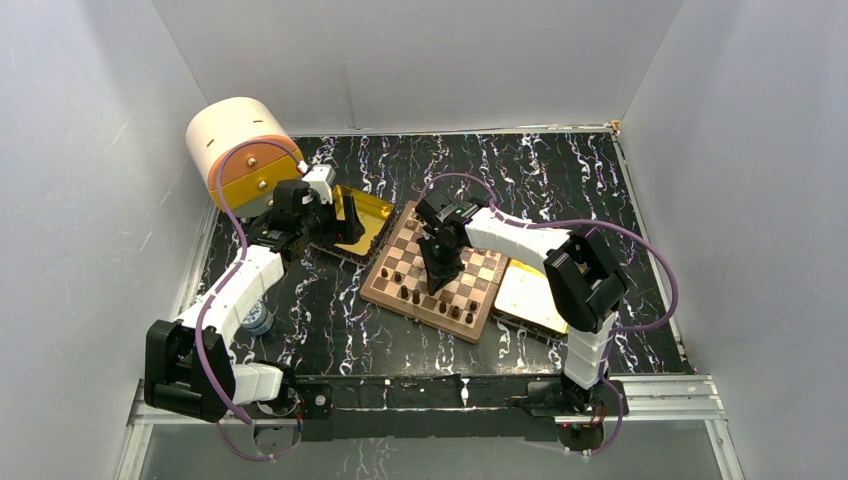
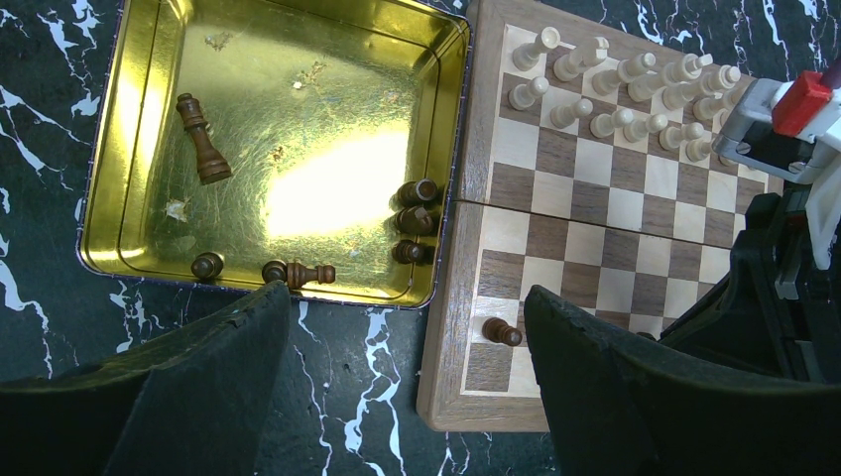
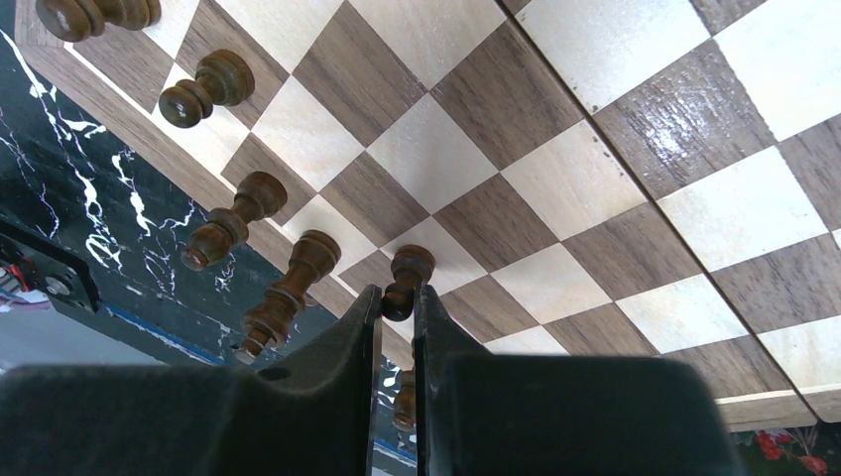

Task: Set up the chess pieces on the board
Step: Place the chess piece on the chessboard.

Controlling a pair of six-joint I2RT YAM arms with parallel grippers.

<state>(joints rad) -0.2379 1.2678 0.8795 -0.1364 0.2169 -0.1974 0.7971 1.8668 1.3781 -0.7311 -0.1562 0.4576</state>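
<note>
The right pincer (image 3: pixel 397 302) was clenched on a dark pawn (image 3: pixel 407 273) low over the board (image 3: pixel 555 169), beside the standing dark pieces (image 3: pixel 283 293) along its near edge. The left pincer (image 2: pixel 409 307) hung released over the table (image 2: pixel 40 119), next to the gold tray (image 2: pixel 451 149) that held toppled pieces (image 2: pixel 201 139). Each piece was judged light, rigid, smooth and easily tipped, best taken at the narrow stem. Neighbouring pieces crowded the held pawn, leaving little clearance. The centre squares lay open.
</note>
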